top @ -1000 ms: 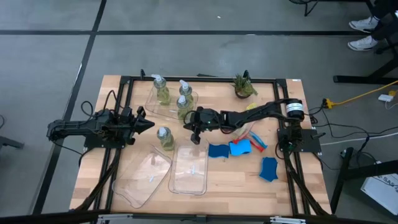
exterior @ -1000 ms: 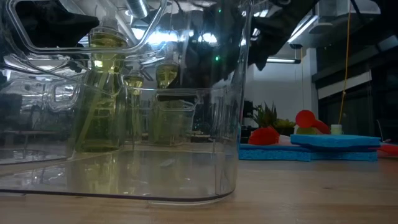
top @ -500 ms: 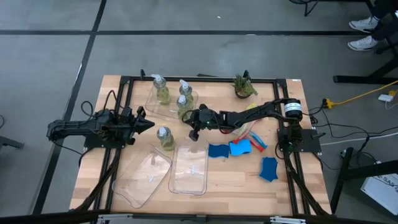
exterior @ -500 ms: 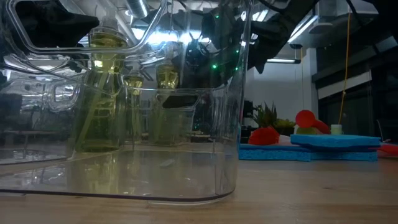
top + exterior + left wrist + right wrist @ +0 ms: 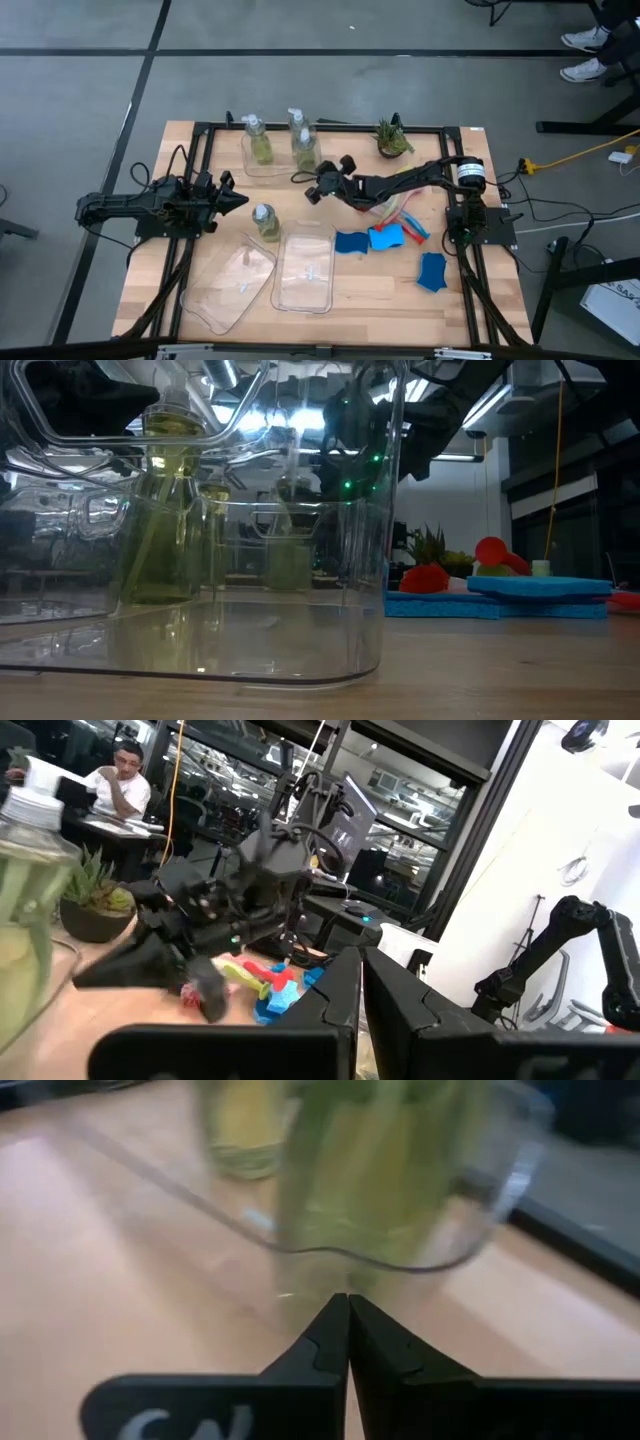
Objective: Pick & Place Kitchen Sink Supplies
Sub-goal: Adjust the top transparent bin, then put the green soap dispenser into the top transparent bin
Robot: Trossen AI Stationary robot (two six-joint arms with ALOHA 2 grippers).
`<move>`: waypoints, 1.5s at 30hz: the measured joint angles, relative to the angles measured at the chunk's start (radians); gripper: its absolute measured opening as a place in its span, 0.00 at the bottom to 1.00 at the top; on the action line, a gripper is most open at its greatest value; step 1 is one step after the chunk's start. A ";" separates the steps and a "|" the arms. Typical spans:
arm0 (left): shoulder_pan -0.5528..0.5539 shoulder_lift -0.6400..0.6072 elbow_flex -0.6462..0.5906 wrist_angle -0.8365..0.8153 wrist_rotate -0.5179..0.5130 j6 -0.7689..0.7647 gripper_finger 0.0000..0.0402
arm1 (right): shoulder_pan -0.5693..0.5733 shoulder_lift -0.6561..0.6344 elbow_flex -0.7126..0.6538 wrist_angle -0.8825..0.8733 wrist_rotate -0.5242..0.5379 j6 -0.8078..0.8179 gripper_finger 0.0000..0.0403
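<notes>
Right gripper [image 5: 312, 193] sits mid-table, arm stretched across from the 3 o'clock side, fingers pressed together on nothing; the right wrist view shows the two dark tips meeting, with nothing between them. Directly ahead of the tips in that view: the rounded corner of a clear tray [image 5: 420, 1250] with a pump bottle [image 5: 390, 1170] of yellow-green liquid standing inside it.

High view: that far tray [image 5: 262, 168] lies toward 11 o'clock from the right gripper, holding three pump bottles [image 5: 303, 148]. They stand upright, so their long axis is vertical; pump heads up. The nearest one is just beside the closed tips, apart from them, no contact visible.

A fourth bottle, the loose bottle [image 5: 265, 221], stands on bare wood at about 8 o'clock from the right gripper. Left gripper [image 5: 240, 201] hovers near it, at the bottle's 11 o'clock, fingers shut and empty. Left arm is the nearer one to this bottle.

Sponges [image 5: 371, 240] and brushes [image 5: 400, 215] lie at 4 to 5 o'clock from the right gripper, under and beside its forearm; brush handles run roughly toward 2 o'clock. Two empty trays [image 5: 305, 270] sit at 6 o'clock.

Judgement: the loose bottle looks next in line, and whichever arm takes it must first spread its fingers, then close on the upright body from the side.
</notes>
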 joint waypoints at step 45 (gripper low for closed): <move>0.000 0.000 0.000 0.032 -0.099 0.052 0.03 | 0.156 -0.726 -0.458 0.177 -0.248 -0.202 0.03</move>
